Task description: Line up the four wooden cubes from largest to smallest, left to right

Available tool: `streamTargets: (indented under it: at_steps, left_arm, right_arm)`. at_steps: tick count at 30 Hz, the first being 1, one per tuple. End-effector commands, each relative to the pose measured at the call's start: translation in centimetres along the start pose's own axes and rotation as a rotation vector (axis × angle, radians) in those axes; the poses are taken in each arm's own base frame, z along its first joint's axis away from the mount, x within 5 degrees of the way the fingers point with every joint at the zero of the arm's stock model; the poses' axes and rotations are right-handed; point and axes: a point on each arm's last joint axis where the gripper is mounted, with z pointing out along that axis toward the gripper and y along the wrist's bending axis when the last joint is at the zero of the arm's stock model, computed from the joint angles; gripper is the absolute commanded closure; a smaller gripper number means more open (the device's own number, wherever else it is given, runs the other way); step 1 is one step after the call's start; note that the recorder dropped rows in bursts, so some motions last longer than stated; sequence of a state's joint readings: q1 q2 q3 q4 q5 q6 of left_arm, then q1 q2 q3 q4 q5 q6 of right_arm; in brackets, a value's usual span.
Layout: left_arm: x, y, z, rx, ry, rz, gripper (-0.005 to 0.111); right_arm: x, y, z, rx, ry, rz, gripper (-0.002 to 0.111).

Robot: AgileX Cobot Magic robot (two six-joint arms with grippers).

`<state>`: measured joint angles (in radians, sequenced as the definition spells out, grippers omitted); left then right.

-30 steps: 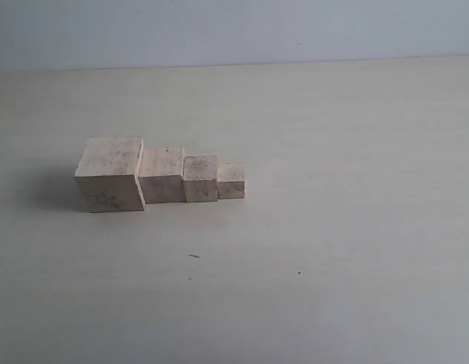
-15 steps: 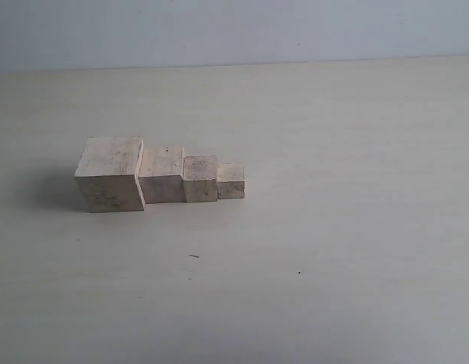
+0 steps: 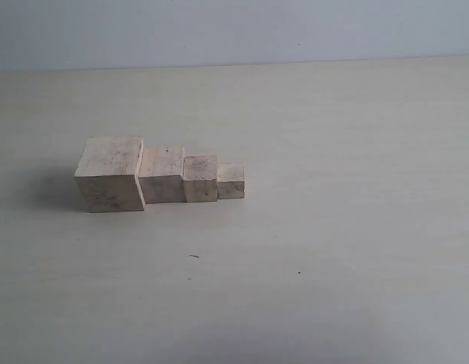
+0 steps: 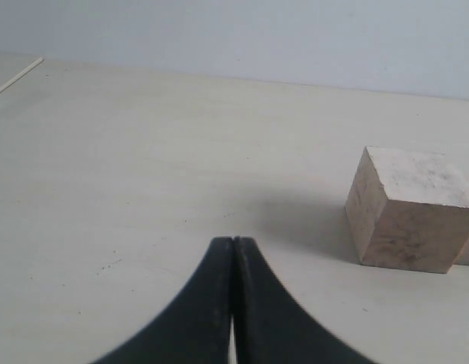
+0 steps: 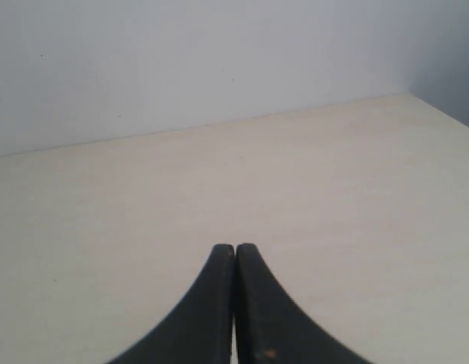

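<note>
A touching row of four wooden cubes point(image 3: 162, 176) on the worktop point(image 3: 332, 227); both pincers pressed closed, empty.
Ahead of the left pincer point(image 4: 232, 246), well apart from it, stands the largest cube point(image 4: 412, 212) (its neighbours mostly cut off by the frame edge); the right pincer point(image 5: 235, 252) faces the worktop.

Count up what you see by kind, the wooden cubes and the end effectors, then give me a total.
Wooden cubes: 4 (largest cube, second cube, third cube, smallest cube)
End effectors: 2 (left end effector, right end effector)
Total: 6
</note>
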<state>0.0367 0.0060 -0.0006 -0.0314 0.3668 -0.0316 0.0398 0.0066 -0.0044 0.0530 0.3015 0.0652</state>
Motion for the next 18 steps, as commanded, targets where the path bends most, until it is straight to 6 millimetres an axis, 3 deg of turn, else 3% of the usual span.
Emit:
streamTargets:
  at_steps: [1, 18]
  left_arm:
    - [-0.11, -0.06, -0.04, 0.009, -0.017, -0.002, 0.107]
    - [-0.11, -0.06, -0.04, 0.009, -0.017, -0.002, 0.107]
  right_arm:
    - [0.52, -0.10, -0.01, 0.011, 0.042, -0.028, 0.108]
    - [0.53, -0.10, -0.02, 0.010, 0.044, -0.019, 0.108]
